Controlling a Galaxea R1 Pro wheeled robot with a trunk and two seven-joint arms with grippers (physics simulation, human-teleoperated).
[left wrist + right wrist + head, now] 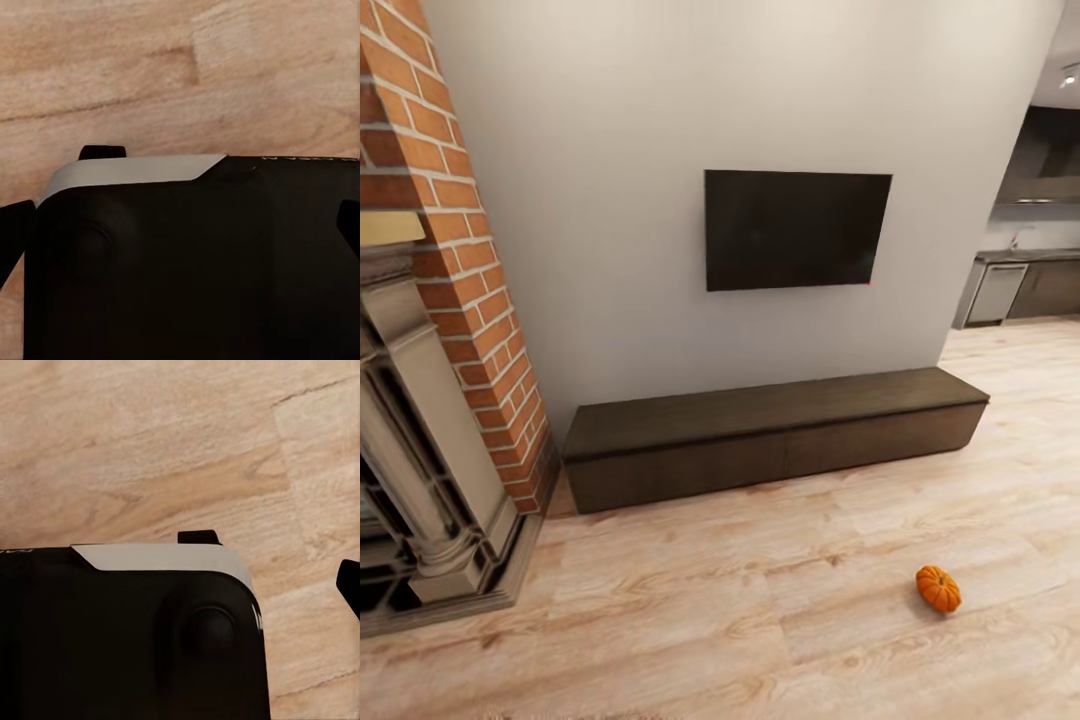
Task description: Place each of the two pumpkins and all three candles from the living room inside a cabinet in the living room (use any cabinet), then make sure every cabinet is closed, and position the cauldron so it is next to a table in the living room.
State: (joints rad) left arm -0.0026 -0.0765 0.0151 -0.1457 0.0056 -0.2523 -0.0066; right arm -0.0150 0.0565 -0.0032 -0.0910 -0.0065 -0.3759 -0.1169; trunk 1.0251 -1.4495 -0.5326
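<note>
The light wood-plank floor carries a small orange pumpkin, lying alone well out in front of the long dark-brown cabinet, toward the cabinet's kitchen-side end.

1. Left end effector: dark finger tips peek past the robot's black, grey-edged body (grip state unreadable).
2. Right end effector: likewise, finger tips barely visible beside that body.

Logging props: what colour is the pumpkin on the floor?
Bright orange pumpkin, clearest in the head view.
</note>
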